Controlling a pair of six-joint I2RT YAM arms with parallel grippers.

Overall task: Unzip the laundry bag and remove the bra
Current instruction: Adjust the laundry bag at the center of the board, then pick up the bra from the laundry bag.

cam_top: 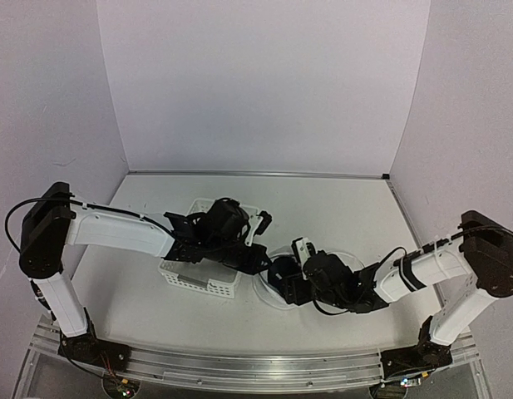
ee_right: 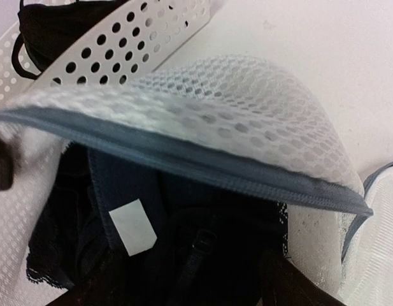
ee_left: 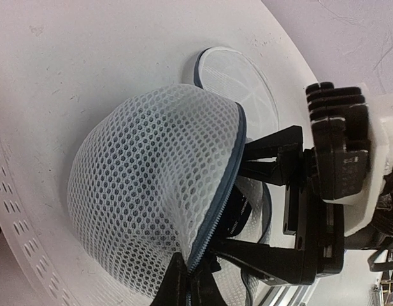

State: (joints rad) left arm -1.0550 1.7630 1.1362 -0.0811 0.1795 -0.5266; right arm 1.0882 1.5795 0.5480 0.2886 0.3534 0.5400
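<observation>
White mesh drum-shaped laundry bag [ee_left: 151, 191] lies mid-bench toward the front edge, unzipped, black soft-fabric bra [ee_right: 183, 248] inside. We see left gripper [ee_left: 190, 280] pinching its zipper rim, right gripper [ee_right: 193, 284] spread inside it. White perforated plastic basket [cam_top: 198, 287] holds black cloth [ee_right: 50, 25].

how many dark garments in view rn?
2. One black garment lies in the white lattice basket; the bra sits inside the open laundry bag. More could be hidden beneath either.
</observation>
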